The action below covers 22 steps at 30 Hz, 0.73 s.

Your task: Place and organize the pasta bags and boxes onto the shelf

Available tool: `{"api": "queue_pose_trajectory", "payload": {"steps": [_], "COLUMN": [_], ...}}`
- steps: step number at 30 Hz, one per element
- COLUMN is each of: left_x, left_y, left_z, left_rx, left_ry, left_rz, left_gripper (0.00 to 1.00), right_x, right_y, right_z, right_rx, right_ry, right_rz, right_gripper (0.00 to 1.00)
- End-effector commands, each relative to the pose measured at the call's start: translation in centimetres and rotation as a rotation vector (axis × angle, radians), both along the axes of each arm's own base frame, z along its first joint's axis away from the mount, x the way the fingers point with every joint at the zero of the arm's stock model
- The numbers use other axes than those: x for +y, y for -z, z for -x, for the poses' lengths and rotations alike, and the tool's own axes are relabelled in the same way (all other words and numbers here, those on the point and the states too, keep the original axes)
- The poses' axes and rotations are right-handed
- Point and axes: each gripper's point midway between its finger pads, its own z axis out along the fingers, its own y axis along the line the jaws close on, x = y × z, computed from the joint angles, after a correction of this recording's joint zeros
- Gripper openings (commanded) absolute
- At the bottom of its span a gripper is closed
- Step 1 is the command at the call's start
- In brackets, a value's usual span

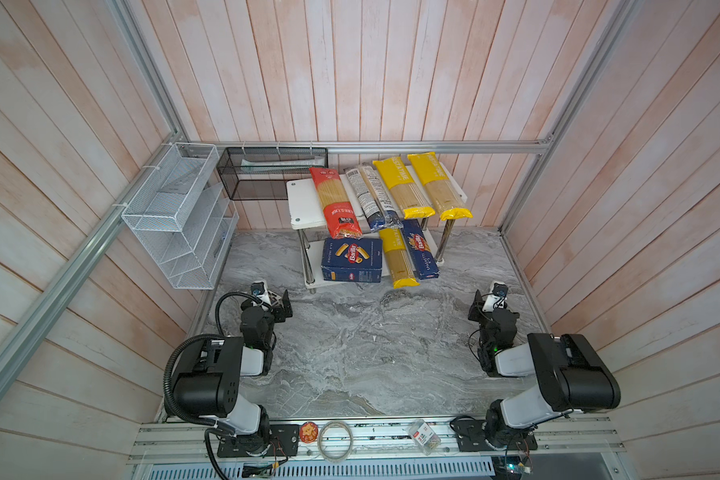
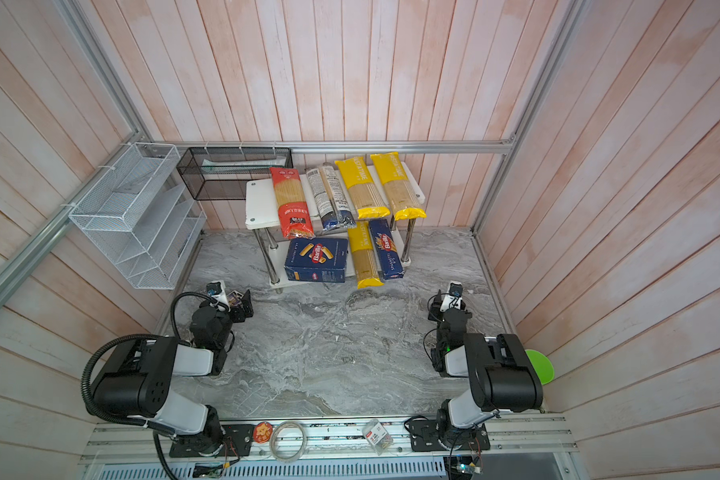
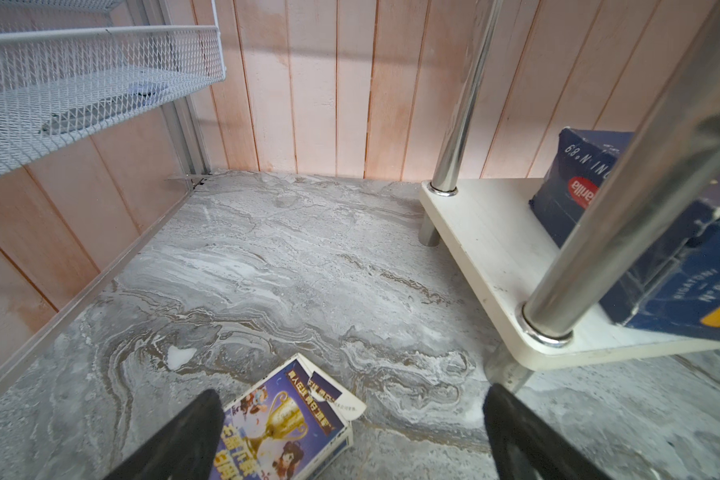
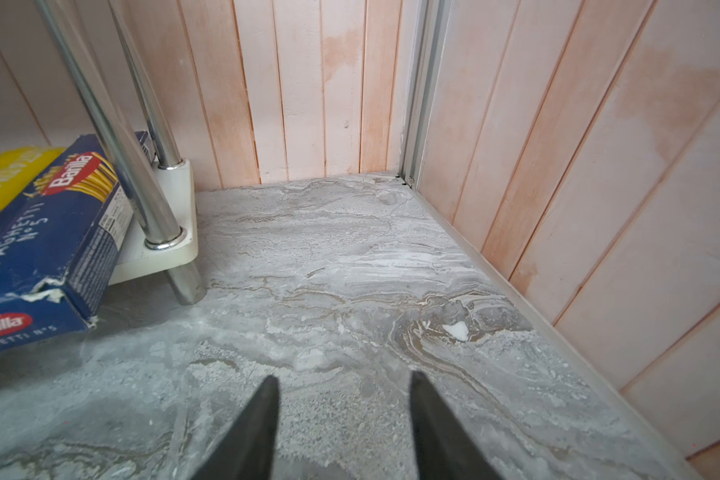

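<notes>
On the far shelf (image 1: 302, 199) all the pasta bags (image 1: 404, 187) and pasta boxes (image 1: 352, 259) already lie, so the task looks finished. The left jaws and the right jaws stand released, empty, well apart from it. Next move, I think: only straightening, or rest.

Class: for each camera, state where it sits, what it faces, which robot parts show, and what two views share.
Top views: high behind the robot, looking down at the shelf; left arm, right arm show.
Left wrist: low, facing the rigatoni box; left end effector shows.
Right wrist: low, facing the spaghetti box; right end effector shows.
Both wrist views share the lower board.
</notes>
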Motion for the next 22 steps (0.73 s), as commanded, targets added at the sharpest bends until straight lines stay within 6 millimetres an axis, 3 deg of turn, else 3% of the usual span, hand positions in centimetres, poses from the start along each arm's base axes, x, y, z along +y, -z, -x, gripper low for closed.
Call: {"api": "queue_pose_trajectory", "payload": {"steps": [1,2,5,8,22], "left_x": [0.1,0.04,0.06,0.04,0.03], "left_y": [-1.68,-1.72,-1.72,-1.66,-1.62], "left_z": [-0.57,-0.59,-0.59,-0.54,-0.65], "left_rx": [-0.055,-0.057,-0.057,-0.055,-0.052], "left_ry": [0.004,0.006,0.005,0.006,0.005], "left_rz": [-0.015,-0.015,-0.014,-0.015,-0.017], "left_gripper": [1.0,0.99,1.0,1.0,1.0], "right_x": [-0.13,-0.11,-0.13,-0.14,-0.12], "right_y": [-0.83,-0.83,-0.83,-0.84,-0.75], "right_z": [-0.37,-0.37,-0.37,-0.39,-0.35], "right_rx": [-0.021,-0.021,-0.021,-0.021,-0.019], "right_ry": [0.002,0.001,0.002,0.002,0.001], "right_rz": [-0.002,-0.003,-0.002,-0.001,-0.003], "right_gripper": [0.39,0.39,0.74,0.98,0.98]}}
